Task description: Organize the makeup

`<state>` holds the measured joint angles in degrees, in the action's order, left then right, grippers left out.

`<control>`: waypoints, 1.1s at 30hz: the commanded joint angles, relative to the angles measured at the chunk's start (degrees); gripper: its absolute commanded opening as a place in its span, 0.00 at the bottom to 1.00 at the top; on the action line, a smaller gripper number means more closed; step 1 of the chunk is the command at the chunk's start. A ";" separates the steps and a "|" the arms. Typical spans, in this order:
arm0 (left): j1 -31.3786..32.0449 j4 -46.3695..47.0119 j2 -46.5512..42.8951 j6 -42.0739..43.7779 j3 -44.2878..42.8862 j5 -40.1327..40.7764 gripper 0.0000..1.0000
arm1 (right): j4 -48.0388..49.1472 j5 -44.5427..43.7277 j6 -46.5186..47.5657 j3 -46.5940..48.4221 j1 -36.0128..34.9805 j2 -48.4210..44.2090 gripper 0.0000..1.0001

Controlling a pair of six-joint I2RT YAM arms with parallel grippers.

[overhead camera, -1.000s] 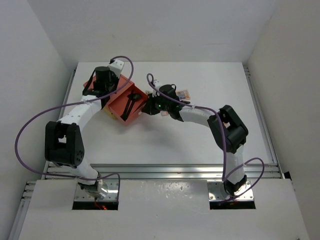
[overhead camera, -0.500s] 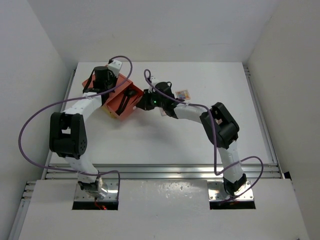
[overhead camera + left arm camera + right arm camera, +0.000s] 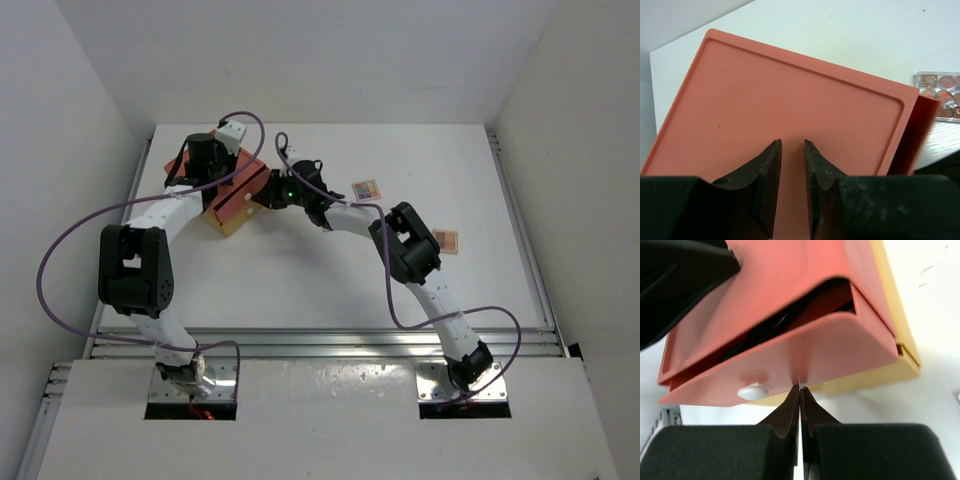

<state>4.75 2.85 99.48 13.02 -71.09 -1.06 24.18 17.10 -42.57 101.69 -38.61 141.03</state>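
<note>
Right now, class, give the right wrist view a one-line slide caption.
Shut right gripper meets the front of the part-open orange drawer beside its white knob; dark brushes show inside.

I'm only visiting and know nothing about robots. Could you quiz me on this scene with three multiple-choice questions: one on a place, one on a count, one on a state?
1. Where is the left gripper?
A. Over the orange box
B. Over a palette
C. At the table's near edge

2. How many palettes show in full in the top view?
A. One
B. Two
C. Four

3. How is the box's drawer?
A. Pulled fully out
B. Open a crack
C. Taken out, upside down

Answers:
1 A: the left wrist view shows its fingers above the box's flat top.
2 B: the top view shows two in full, both right of the box.
3 B: black things show through a narrow gap, and the shut right gripper touches the drawer front.
</note>
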 commanded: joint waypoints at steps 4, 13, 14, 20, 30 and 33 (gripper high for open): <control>-0.27 -10.59 1.86 -1.41 2.80 -4.30 0.31 | 4.82 -6.90 3.18 6.67 -3.13 2.22 0.03; -0.27 -10.59 1.86 -1.41 2.27 -4.83 0.31 | 3.33 -6.56 4.15 3.87 -3.31 2.15 0.20; -0.27 -10.59 1.86 -1.41 2.27 -4.83 0.31 | 2.80 -6.21 5.90 1.95 -3.31 0.66 0.25; -0.27 -10.06 1.86 -1.41 2.27 -4.83 0.31 | -0.98 -8.31 12.93 -3.35 -4.46 -1.64 0.45; -0.27 -8.92 1.86 -1.41 2.80 -4.83 0.31 | -1.42 -6.56 14.62 3.34 -4.90 3.98 0.55; -0.27 -8.39 1.33 -1.41 2.80 -4.83 0.31 | -0.90 -7.34 15.49 4.22 -4.98 4.78 0.55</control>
<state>4.75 3.07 99.44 12.82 -71.02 -3.66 20.88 9.61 -29.21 103.20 -43.27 144.62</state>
